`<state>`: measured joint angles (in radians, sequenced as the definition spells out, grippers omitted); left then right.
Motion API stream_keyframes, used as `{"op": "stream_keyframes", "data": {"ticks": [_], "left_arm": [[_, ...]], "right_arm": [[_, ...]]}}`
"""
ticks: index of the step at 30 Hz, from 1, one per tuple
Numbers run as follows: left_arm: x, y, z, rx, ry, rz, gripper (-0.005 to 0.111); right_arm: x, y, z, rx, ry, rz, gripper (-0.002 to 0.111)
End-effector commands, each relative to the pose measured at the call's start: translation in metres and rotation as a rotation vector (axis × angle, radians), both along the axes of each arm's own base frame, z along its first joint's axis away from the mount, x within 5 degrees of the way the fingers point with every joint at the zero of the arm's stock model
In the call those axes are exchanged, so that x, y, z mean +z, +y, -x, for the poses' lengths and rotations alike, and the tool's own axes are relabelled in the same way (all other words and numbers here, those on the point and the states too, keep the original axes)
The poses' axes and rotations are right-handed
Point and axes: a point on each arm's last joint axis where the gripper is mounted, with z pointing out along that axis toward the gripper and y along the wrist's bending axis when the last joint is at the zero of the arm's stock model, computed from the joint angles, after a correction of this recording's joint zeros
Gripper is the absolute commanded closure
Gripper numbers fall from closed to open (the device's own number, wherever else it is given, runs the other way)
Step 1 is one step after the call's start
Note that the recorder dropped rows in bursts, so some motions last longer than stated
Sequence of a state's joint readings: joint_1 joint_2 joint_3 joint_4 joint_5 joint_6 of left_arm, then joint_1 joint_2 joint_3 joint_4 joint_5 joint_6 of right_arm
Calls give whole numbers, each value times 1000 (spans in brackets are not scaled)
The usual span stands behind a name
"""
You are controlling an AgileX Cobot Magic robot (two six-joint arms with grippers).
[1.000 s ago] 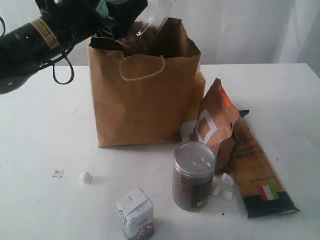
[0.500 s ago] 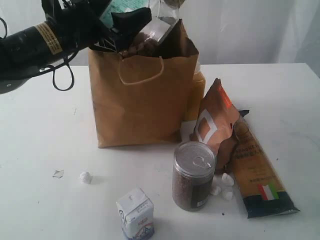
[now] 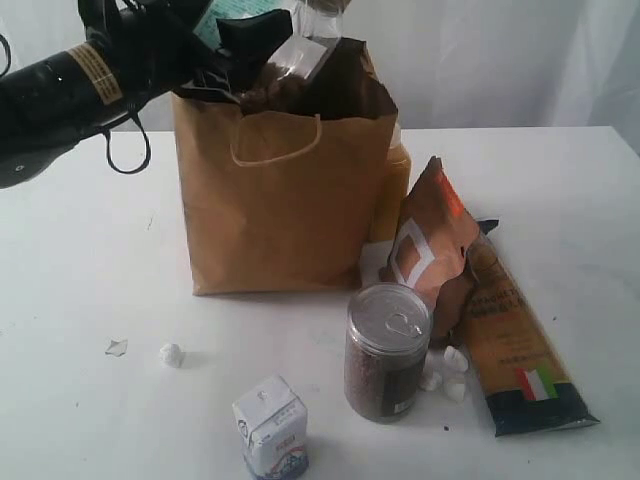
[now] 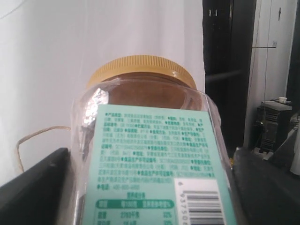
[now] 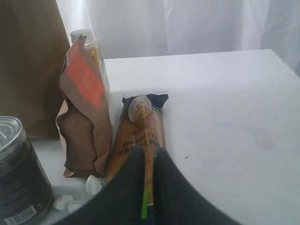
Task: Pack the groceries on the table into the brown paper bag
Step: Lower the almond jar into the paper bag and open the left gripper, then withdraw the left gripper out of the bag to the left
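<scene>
My left gripper (image 3: 245,45) is shut on the clear jar (image 3: 292,55), tilted at the open mouth of the brown paper bag (image 3: 285,200). In the left wrist view the jar (image 4: 150,145) fills the frame, showing its mustard-yellow lid (image 4: 142,70) and green label, with dark fingers (image 4: 33,187) on both sides. On the table (image 3: 80,280) stand the dark jar with the silver lid (image 3: 387,350), the small white carton (image 3: 271,428) and the brown pouch (image 3: 430,240). The long pasta packet (image 3: 515,340) lies flat. My right gripper (image 5: 149,152) is shut and empty, in front of the pasta packet (image 5: 138,136).
A yellow bottle (image 3: 397,190) stands behind the bag's right side, next to the pouch. Small white lumps (image 3: 445,370) lie between the dark jar and the pasta packet. Another lump (image 3: 171,354) and a scrap (image 3: 116,347) lie at the left front.
My left arm has lowered the tilted jar a little into the bag's mouth. The bag's front has shifted slightly left. The groceries on the table have not moved.
</scene>
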<state>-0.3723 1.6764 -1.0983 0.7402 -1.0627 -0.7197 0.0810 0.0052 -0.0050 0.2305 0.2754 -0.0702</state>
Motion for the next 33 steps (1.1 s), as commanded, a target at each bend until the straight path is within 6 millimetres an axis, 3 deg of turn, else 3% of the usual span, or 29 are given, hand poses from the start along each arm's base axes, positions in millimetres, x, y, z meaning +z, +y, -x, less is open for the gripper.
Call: {"op": "stream_keyframes", "data": {"ticks": [1,10,17,33], "left_arm": [[16,0,5,-35,-72,74,29],[16,0,5,-34,-71,72,29],[10,0,2,-13,-38,12,1],[6,-4,6,-66,-55,-53,2]], "right_arm": [[-1,0,0,-8,-8,-3,101],[-1,0,0,-8,-8,-3,101],[-1,0,0,-8,-8,-3,101],[-1,0,0,-8,-8,-3,101]]}}
